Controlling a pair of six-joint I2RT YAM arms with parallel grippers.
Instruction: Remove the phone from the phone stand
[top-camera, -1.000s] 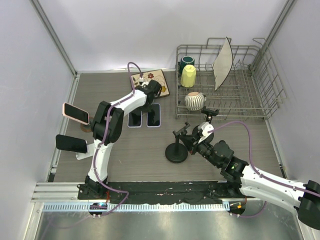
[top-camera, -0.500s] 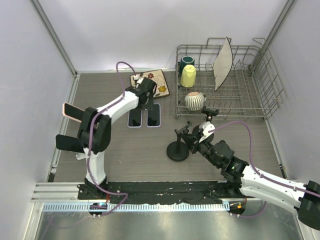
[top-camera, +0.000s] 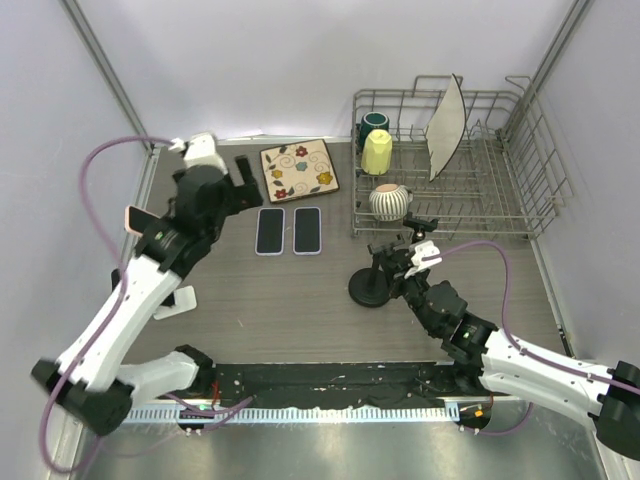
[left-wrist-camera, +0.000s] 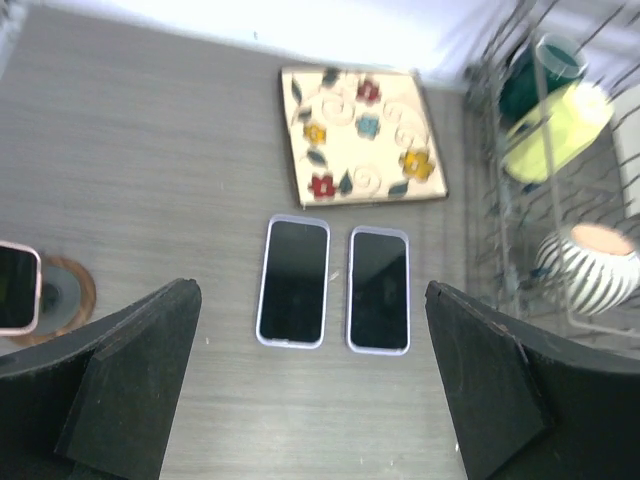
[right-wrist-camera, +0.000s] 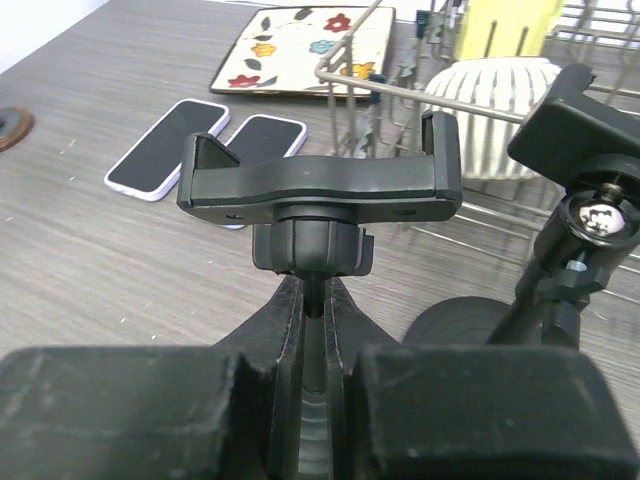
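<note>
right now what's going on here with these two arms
The right gripper is shut on the stem of the black phone stand, moving it to the right across the table; the stand's cradle is empty. Two phones lie flat, side by side on the table, next to a flowered mat. The left gripper hangs open above them, holding nothing.

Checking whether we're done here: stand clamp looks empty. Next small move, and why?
Probably open the right pincer, now shut on the stem of the stand, and back off: the clamp is empty, the phones lie flat on the table, and the left pincer is open above them.
</note>
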